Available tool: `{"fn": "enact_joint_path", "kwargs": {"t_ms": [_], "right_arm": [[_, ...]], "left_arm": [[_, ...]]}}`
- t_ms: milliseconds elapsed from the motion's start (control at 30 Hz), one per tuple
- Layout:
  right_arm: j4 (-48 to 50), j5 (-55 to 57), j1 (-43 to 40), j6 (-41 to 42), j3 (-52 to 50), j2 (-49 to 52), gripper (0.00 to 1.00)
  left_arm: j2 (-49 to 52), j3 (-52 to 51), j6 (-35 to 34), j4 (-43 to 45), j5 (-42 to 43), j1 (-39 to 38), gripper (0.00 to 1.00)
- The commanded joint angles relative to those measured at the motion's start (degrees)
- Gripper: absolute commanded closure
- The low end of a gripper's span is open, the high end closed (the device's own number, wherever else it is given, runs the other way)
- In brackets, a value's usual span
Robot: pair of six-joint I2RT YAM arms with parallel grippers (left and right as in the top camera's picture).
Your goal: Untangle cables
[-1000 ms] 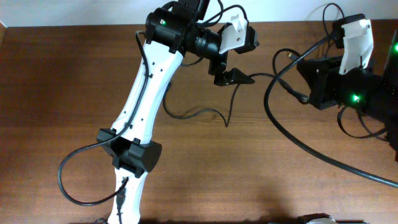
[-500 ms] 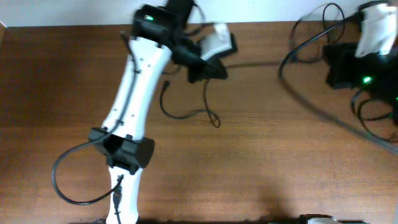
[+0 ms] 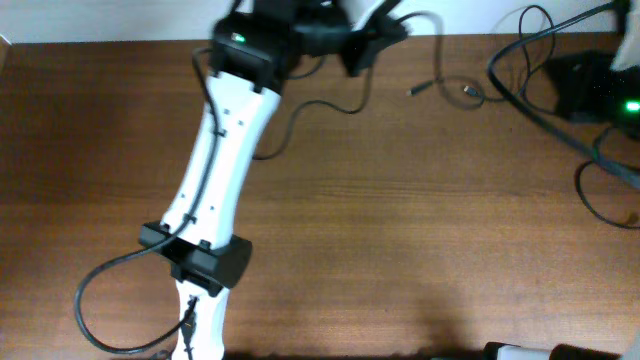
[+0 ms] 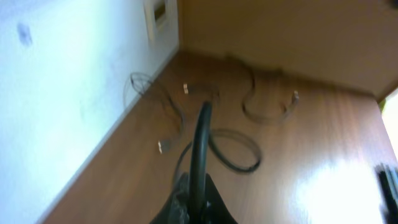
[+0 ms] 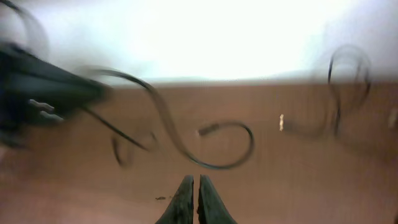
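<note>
My left gripper [image 3: 375, 45] is at the table's far edge, shut on a thin black cable [image 3: 350, 105] that trails down and left across the wood. In the left wrist view the fingers [image 4: 198, 190] pinch this cable [image 4: 202, 134], which rises straight ahead of them. Beyond it lie a loose cable loop [image 4: 239, 152] and small plug ends [image 4: 160, 146]. Another cable with plug ends [image 3: 415, 90] lies right of the left gripper. My right gripper [image 5: 198, 186] is shut and empty above the wood, with a curled cable [image 5: 230, 149] ahead of it.
The white left arm [image 3: 215, 170] crosses the table from the near edge to the far edge. The blurred right arm [image 3: 590, 85] and its thick black cables [image 3: 540, 115] are at the far right. A white wall [image 4: 56, 93] borders the table.
The left gripper has shut on the cable and swung toward the far edge, dragging the cable with it. The right arm has pulled away to the right.
</note>
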Motion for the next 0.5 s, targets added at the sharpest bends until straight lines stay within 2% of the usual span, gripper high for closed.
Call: {"fn": "enact_joint_path", "kwargs": {"t_ms": [0, 33, 100, 133, 200, 233, 300, 333, 367, 400, 433, 467], "right_arm": [[-2.93, 4.76, -0.33, 0.42, 15.67, -6.32, 0.96], [-4.74, 6.97, -0.33, 0.55, 19.02, -6.69, 0.96], [-7.43, 7.17, -0.33, 0.55, 22.77, -7.78, 0.96], [-7.56, 7.15, -0.33, 0.55, 23.17, -8.66, 0.96], [-7.93, 7.13, -0.31, 0.55, 23.17, -9.38, 0.96], [-8.83, 7.13, -0.31, 0.55, 23.1, -9.18, 0.96], [-10.97, 7.13, -0.31, 0.52, 23.1, -8.24, 0.96], [-11.19, 7.13, -0.31, 0.55, 23.1, -8.04, 0.96], [-11.17, 7.1, -0.31, 0.55, 23.1, -8.04, 0.96], [-11.19, 7.1, -0.31, 0.55, 23.1, -8.11, 0.96], [-11.26, 7.08, -0.31, 0.57, 23.1, -8.11, 0.96], [-11.43, 6.86, -0.31, 0.57, 23.1, -8.11, 0.96]], "left_arm": [[0.31, 0.37, -14.64, 9.75, -4.85, -6.23, 1.0], [2.32, 0.37, -20.76, 16.52, -4.63, -8.26, 1.0], [5.95, 0.37, -28.3, 27.63, -0.94, -10.69, 1.0], [8.13, 0.37, -33.29, 34.86, 2.8, -12.15, 1.0], [10.56, 0.37, -41.07, 46.25, 4.83, -14.82, 1.0], [11.45, 0.37, -44.33, 54.18, 4.72, -17.18, 1.0], [11.41, 0.46, -49.31, 66.71, -2.1, -20.33, 1.0], [11.43, 0.44, -49.99, 66.71, -6.69, -21.2, 1.0], [11.56, 0.44, -48.22, 61.64, -11.5, -22.18, 1.0], [12.31, 0.44, -43.54, 56.39, -14.73, -23.19, 1.0], [14.71, 0.44, -40.13, 53.64, -17.2, -24.79, 1.0], [17.99, 0.44, -40.24, 53.88, -17.16, -25.92, 1.0]]}}
